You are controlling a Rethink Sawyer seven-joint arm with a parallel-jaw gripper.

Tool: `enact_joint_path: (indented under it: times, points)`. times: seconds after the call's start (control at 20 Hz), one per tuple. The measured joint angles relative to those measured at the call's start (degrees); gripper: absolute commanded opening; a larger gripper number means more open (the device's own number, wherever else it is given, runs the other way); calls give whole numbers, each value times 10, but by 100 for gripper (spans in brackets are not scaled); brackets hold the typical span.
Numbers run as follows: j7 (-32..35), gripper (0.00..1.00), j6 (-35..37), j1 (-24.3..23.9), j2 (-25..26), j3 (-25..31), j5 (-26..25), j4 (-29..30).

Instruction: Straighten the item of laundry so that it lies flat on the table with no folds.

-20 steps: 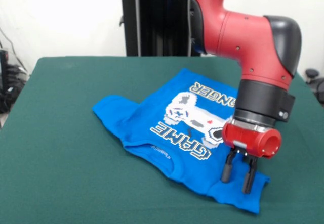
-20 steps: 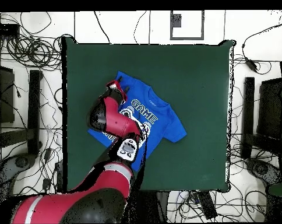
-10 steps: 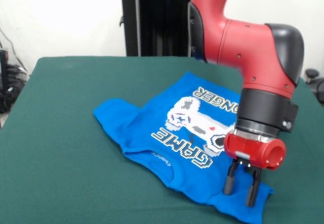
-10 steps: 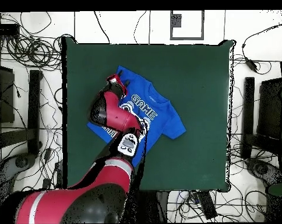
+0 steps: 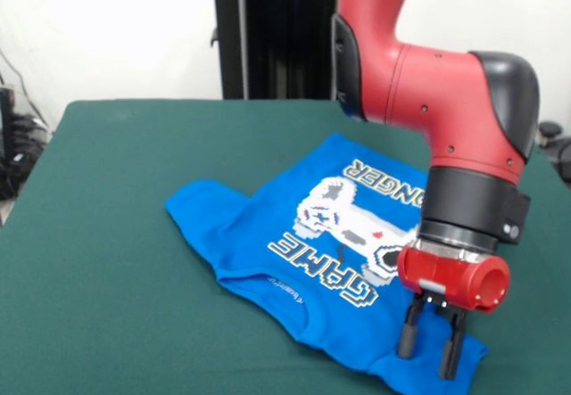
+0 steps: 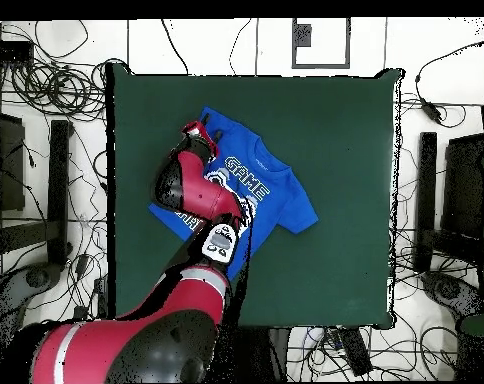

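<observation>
The item of laundry (image 5: 268,226), a bright blue T-shirt, lies print side up on the green table (image 5: 98,181), showing a white game controller and "GAME". One sleeve sticks out to the left, and folds run along its near edge. My gripper (image 5: 430,348) points down at the shirt's near right corner, its two dark fingers open and resting on the fabric there. The arm hides part of the lettering. In the overhead view the shirt (image 6: 271,190) lies left of the table (image 6: 336,120) centre, with the gripper (image 6: 198,130) at its upper left corner.
The shirt's near corner lies close to the table's front edge in the front view. Cables and stands (image 6: 56,150) surround the table on the floor. Green cloth stretches wide to the left in the front view.
The gripper has moved toward the table's front edge, dragging the shirt's corner with it. The whole shirt and its print have shifted the same way.
</observation>
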Motion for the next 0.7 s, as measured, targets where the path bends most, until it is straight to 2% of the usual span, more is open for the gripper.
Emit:
enact_joint_path:
  times: [0.45,0.7]
  points:
    - [0,100,4,-5,-12,4,-16,15]
    - [0,100,38,-13,-63,9,-45,67]
